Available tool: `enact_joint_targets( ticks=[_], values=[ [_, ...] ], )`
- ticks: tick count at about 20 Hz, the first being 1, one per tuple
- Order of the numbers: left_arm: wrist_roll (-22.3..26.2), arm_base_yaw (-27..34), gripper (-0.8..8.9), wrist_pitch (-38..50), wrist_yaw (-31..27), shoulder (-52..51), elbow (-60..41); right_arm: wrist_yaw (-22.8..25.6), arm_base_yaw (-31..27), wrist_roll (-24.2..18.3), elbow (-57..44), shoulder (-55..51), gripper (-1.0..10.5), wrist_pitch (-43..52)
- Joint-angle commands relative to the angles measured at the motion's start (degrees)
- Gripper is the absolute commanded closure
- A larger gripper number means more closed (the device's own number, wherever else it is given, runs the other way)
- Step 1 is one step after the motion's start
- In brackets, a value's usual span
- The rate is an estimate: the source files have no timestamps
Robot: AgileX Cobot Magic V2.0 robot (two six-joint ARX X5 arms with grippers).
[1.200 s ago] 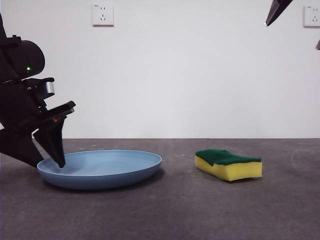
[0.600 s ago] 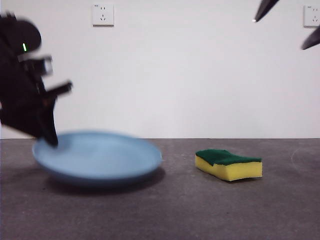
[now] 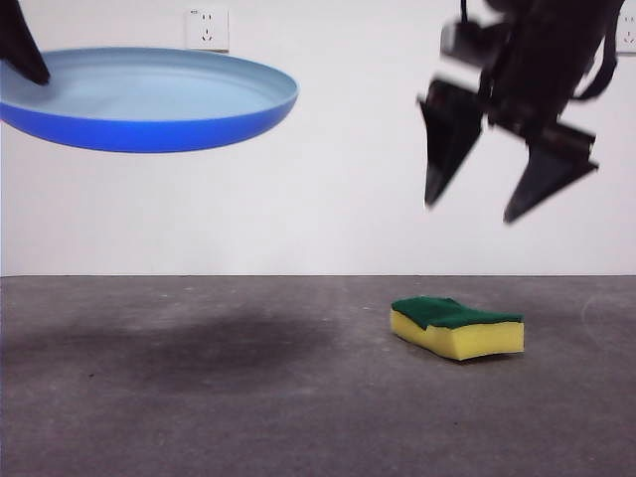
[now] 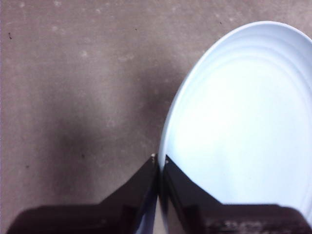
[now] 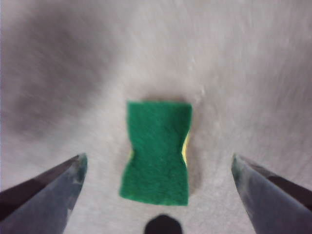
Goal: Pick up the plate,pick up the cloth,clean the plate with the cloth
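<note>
The light-blue plate hangs high at the left of the front view, well above the table. My left gripper is shut on its rim, one jaw inside the plate and one outside. The cloth, a yellow sponge with a green top, lies flat on the table at the right. My right gripper is open and hovers above the cloth, clear of it. In the right wrist view the cloth lies between the spread jaws, green side up.
The grey table carries the plate's shadow under the lifted plate. Two wall sockets, one behind the plate and one at the right edge, sit on the white back wall.
The left gripper has lifted the plate from the table to high in the air. The right gripper has come down from the top right corner to above the cloth.
</note>
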Motion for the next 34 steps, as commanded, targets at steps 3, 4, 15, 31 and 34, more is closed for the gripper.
enact_joint_targets(
  ticks=[3,4,15,31,34],
  values=[
    [1.1,-0.1,8.22,-2.1,0.5,-1.2,-0.2,0.1,0.1,-1.1,0.0,7.1,4.5,1.7],
    [1.2,-0.1,8.22,-2.3,0.5,-1.2,-0.2,-0.2,0.2,-1.0,0.0,8.3,4.5,2.2],
    [1.2,-0.1,8.22,-2.2,0.5,-1.2,-0.2,-0.2,2.8,-1.3,0.0,14.4,5.4,3.8],
    [2.7,-0.1,8.22,-3.1,-0.4,-0.6,-0.2,2.7,3.4,-1.9,0.0,12.4,9.6,2.4],
    [2.7,-0.1,8.22,-2.3,-4.2,2.2,-0.2,2.7,5.3,0.4,0.0,4.2,9.6,2.4]
  ],
)
